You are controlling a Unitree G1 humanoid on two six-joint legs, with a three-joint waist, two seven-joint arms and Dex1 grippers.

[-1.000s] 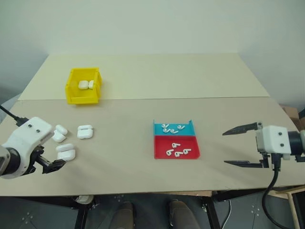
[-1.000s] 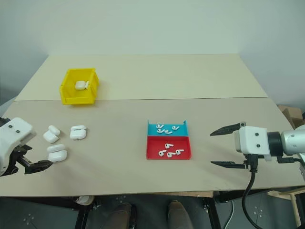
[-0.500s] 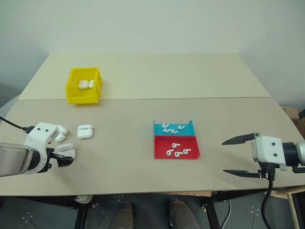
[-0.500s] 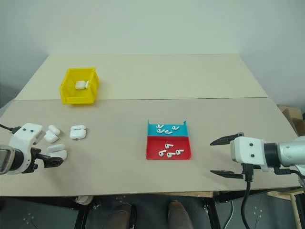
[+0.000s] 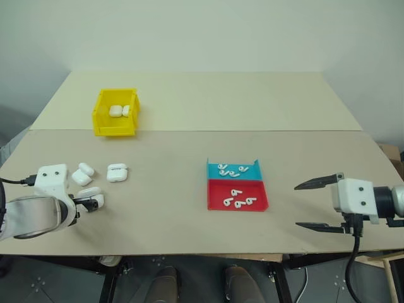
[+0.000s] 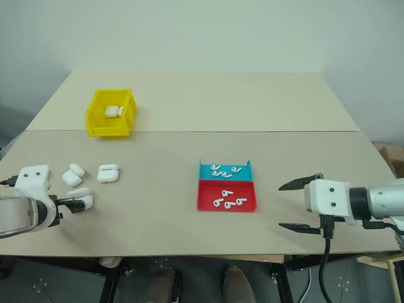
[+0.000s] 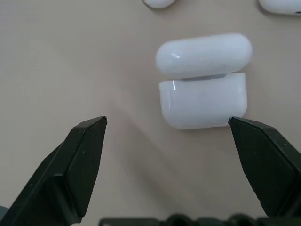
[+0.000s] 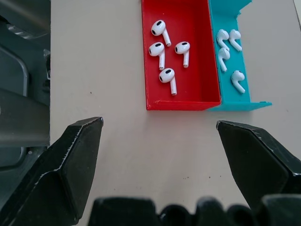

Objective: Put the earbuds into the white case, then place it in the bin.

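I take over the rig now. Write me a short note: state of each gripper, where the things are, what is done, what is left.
Left gripper: open, around a closed white case on the table, not gripping.
Right gripper: open, empty, beside the teal-and-red tray.
Earbuds: loose in the tray.
Yellow bin: two cases inside.
Three cases lie on the table.
Left: fill a case, close it, bin it.
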